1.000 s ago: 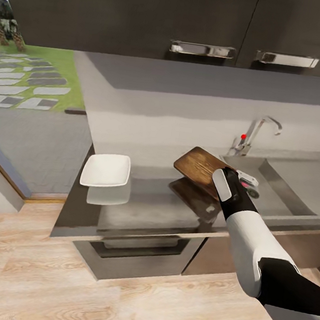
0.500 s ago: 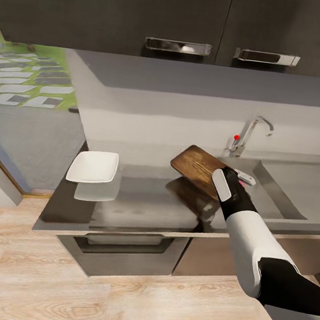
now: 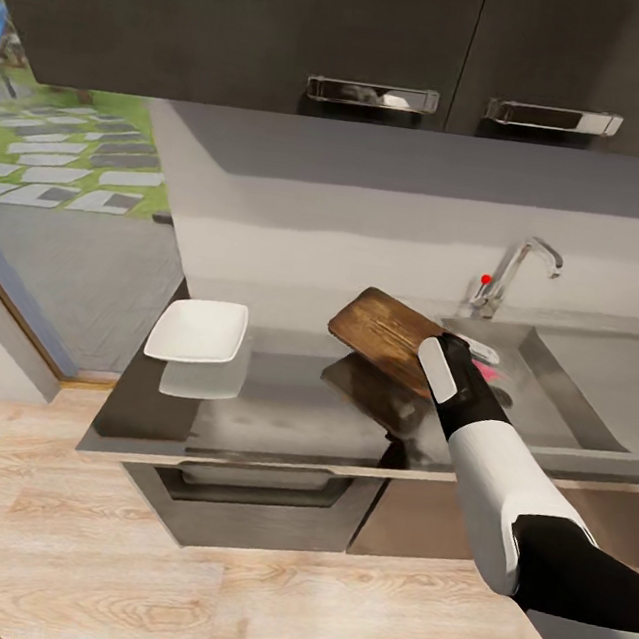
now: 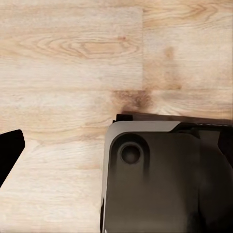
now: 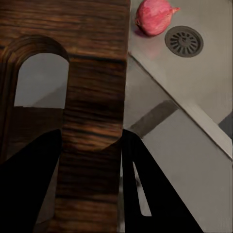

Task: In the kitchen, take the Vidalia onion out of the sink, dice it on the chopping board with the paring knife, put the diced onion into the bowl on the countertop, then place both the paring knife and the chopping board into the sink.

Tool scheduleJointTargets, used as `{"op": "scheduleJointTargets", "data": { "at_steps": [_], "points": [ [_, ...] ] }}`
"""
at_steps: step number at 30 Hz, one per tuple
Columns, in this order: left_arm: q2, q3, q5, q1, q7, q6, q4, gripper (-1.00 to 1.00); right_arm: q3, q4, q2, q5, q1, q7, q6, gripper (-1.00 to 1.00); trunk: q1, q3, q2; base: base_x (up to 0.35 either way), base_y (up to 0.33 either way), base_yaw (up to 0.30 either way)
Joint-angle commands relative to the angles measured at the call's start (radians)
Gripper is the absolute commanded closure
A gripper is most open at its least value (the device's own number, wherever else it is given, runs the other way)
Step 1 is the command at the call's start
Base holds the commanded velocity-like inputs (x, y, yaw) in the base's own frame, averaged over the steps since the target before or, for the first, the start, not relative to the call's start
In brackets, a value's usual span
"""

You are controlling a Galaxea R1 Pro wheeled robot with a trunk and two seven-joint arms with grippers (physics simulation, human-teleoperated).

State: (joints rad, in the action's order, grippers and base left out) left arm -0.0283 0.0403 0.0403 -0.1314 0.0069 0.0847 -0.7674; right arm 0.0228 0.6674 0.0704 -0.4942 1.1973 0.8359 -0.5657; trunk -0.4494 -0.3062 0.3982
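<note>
The right arm's jaws (image 5: 90, 184) are clamping the dark brown wooden chopping board (image 3: 383, 337) at its slot-handle end, the wood sitting squarely between the two black fingers (image 5: 29, 187). The board is hanging tilted above the grey reflective tabletop (image 3: 278, 405), just beside the stainless-steel sink (image 3: 554, 376). A reddish-pink onion (image 5: 154, 17) is lying in the basin next to the round drain (image 5: 184, 41). A white squarish bowl (image 3: 198, 331) is sitting near the tabletop's left end. I cannot tell how the left jaws (image 4: 9, 150) are standing above the pale wooden floor (image 4: 73, 58).

Dark streaked-brown chopping board (image 3: 383, 336), pink-red onion (image 5: 154, 17), white bowl (image 3: 198, 331).
</note>
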Motion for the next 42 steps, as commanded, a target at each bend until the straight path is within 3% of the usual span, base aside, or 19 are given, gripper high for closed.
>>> {"op": "scheduleJointTargets", "data": {
  "at_steps": [1, 12, 25, 42],
  "points": [
    [0.0, 0.0, 0.004, 0.0, 0.001, 0.001, -0.001, -1.0, 0.003, 0.001, 0.0, -0.003, 0.001, 0.006, -0.005, 1.0, -0.001, -0.002, 0.002, 0.0, -0.131, 0.193],
    [0.0, 0.0, 0.004, 0.0, 0.001, 0.001, 0.0, -1.0, 0.004, 0.001, 0.001, -0.002, 0.001, 0.003, -0.005, 1.0, -0.001, -0.002, 0.002, 0.0, -0.166, 0.207],
    [0.0, 0.0, 0.004, 0.0, 0.001, 0.001, -0.001, -1.0, 0.035, 0.001, 0.002, -0.003, 0.001, 0.003, -0.005, 1.0, -0.001, -0.002, 0.002, 0.0, -0.192, 0.212],
    [0.0, 0.0, 0.004, -0.001, 0.0, 0.001, 0.0, -1.0, 0.036, -0.001, -0.002, -0.003, 0.001, 0.003, -0.005, 1.0, -0.001, -0.002, 0.002, 0.0, -0.009, 0.21]
  ]
}}
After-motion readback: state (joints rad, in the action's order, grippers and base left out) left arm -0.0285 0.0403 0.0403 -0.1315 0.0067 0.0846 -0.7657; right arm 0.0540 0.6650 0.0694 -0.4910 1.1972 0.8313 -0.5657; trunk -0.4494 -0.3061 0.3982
